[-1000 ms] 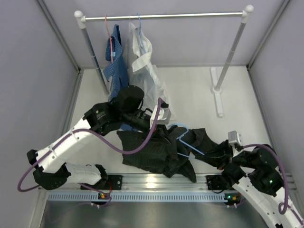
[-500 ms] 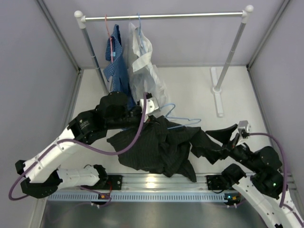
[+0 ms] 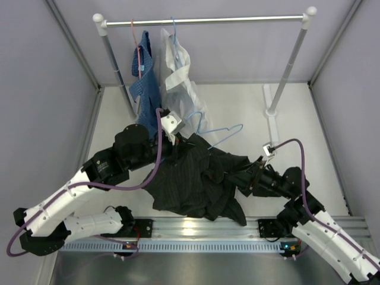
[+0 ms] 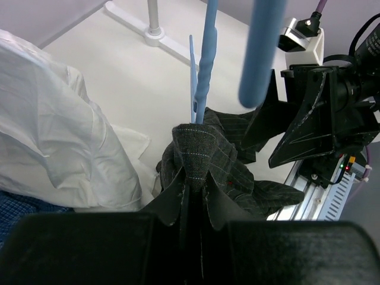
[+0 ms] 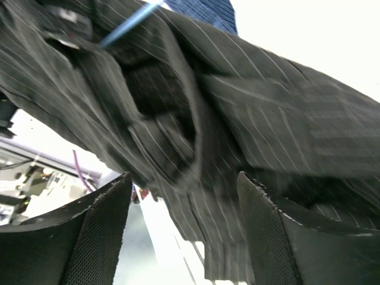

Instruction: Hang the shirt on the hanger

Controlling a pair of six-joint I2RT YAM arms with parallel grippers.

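Observation:
The black pinstriped shirt (image 3: pixel 196 181) lies bunched on the table between the arms. My left gripper (image 3: pixel 177 141) is shut on a raised fold of the shirt (image 4: pixel 199 157). The light-blue wire hanger (image 3: pixel 221 134) sticks out of that fold toward the back right; in the left wrist view the hanger (image 4: pixel 205 77) rises straight above the pinch. My right gripper (image 3: pixel 250 178) is at the shirt's right edge. In the right wrist view its fingers (image 5: pixel 101 231) stand wide apart, with pinstriped cloth (image 5: pixel 237 107) filling the space beyond and between them and a bit of hanger wire (image 5: pixel 127 24) at top left.
A clothes rail (image 3: pixel 208 21) spans the back, carrying a blue patterned shirt (image 3: pixel 144 77) and a white shirt (image 3: pixel 181 83) that drapes onto the table. The rail's right post (image 3: pixel 286 74) and foot (image 3: pixel 272 122) stand at back right. An aluminium rail (image 3: pixel 196 228) runs along the near edge.
My left gripper has swung back and left, dragging the shirt fold and hanger with it. My right gripper has opened, let go of the hanger, and moved left up against the shirt.

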